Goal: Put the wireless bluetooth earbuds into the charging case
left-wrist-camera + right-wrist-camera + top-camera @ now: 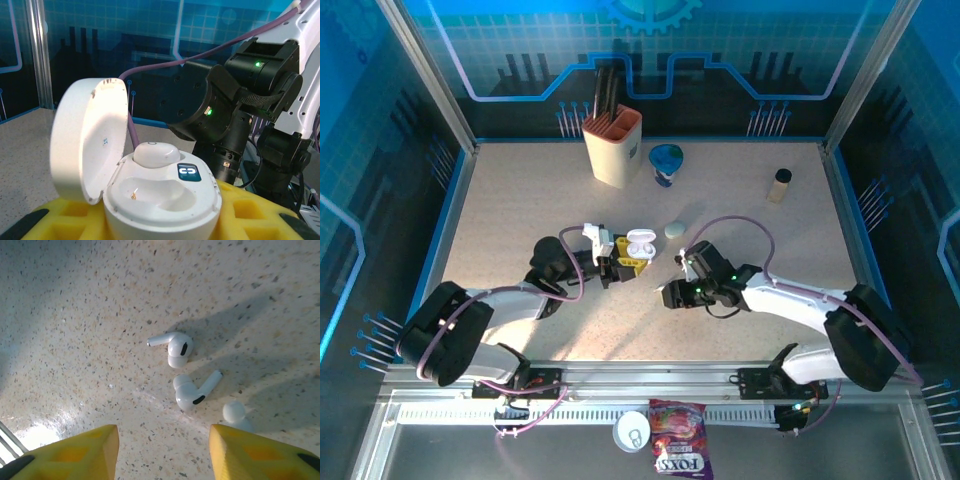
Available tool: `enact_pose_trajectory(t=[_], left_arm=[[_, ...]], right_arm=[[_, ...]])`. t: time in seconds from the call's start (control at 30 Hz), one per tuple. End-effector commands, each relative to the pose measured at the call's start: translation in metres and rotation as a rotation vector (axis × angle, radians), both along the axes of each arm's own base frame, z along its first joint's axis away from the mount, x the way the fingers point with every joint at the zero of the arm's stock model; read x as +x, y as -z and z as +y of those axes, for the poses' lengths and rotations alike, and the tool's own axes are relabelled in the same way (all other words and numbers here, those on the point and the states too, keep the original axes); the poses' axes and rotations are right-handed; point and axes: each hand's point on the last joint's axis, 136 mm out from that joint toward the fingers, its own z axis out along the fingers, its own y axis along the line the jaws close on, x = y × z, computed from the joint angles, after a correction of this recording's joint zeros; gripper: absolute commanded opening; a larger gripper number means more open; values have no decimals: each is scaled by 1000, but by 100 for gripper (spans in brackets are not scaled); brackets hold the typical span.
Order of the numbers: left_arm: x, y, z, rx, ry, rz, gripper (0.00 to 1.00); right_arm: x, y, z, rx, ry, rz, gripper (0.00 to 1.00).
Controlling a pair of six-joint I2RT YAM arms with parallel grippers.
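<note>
I see the case as smooth glossy white plastic, the earbuds likewise glossy. The surface looks matt, speckled like stone. The right claw's fingers look matt yellow plastic.

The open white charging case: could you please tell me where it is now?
In the top view the charging case sits near the table's middle, between the left gripper's yellow fingers, with a pale teal pebble-shaped item just right of it.
</note>
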Motion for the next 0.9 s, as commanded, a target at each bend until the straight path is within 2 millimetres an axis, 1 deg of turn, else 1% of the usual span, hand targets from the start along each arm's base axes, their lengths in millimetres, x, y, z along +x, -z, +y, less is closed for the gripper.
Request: enact_pose_trajectory(t=[0.0, 0.1, 0.2, 0.3, 0.43, 0.6, 0.67, 0.87], left_arm=[[-1, -3, 4, -25, -11, -18, 19], [-1, -2, 4, -23, -10, -17, 19], [-1, -1, 4, -20, -12, -15, 19], [-1, -1, 4, -18, -13, -15, 19], [-1, -1, 5, -17, -18, -17, 19], [-1, 1, 5, -13, -19, -12, 19], [0, -1, 5, -15, -20, -19, 19], [2, -5, 4, -31, -21, -31, 19]], right_arm=[[14, -4, -9, -33, 40, -29, 52], [25, 1, -11, -33, 53, -16, 52], [33, 8, -6, -19, 44, 4, 52], [31, 18, 0, -20, 8, 39, 53], [20, 32, 1, -15, -9, 93, 51], [-1, 41, -7, -36, 3, 120, 46], [-11, 44, -9, -44, 5, 132, 46], [-29, 51, -12, -70, 32, 135, 49]])
